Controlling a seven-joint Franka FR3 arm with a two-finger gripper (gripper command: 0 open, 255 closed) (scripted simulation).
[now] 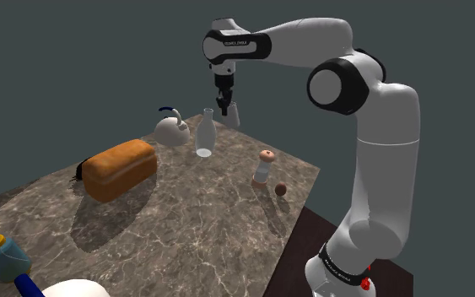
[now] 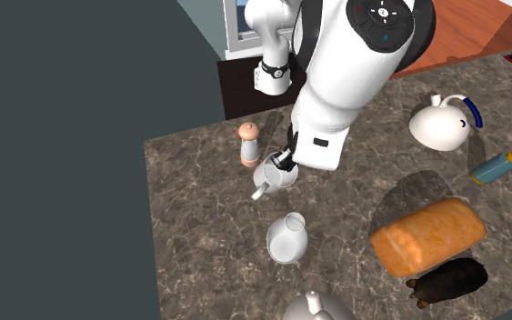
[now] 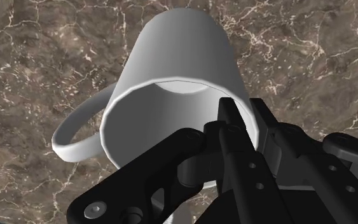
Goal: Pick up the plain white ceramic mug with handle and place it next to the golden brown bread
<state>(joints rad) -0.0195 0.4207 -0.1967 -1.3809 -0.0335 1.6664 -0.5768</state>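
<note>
You have the jaws clenched on the rim of the white mug (image 3: 184,63), one finger inside and one outside. The mug hangs above the tabletop (image 1: 202,219) near the edge by the stand, between the shaker (image 2: 249,144) and the glass bottle (image 2: 286,238). Bare marble lies between the bottle and the bread (image 2: 426,235). The arm (image 1: 370,126) arches over that edge, with the wrist pointing down.

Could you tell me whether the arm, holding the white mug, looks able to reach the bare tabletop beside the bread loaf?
Probably yes. The jaws clasp the white mug by its rim; a glass bottle stands between it and the bread loaf, but the marble table is bare beside the loaf.
</note>
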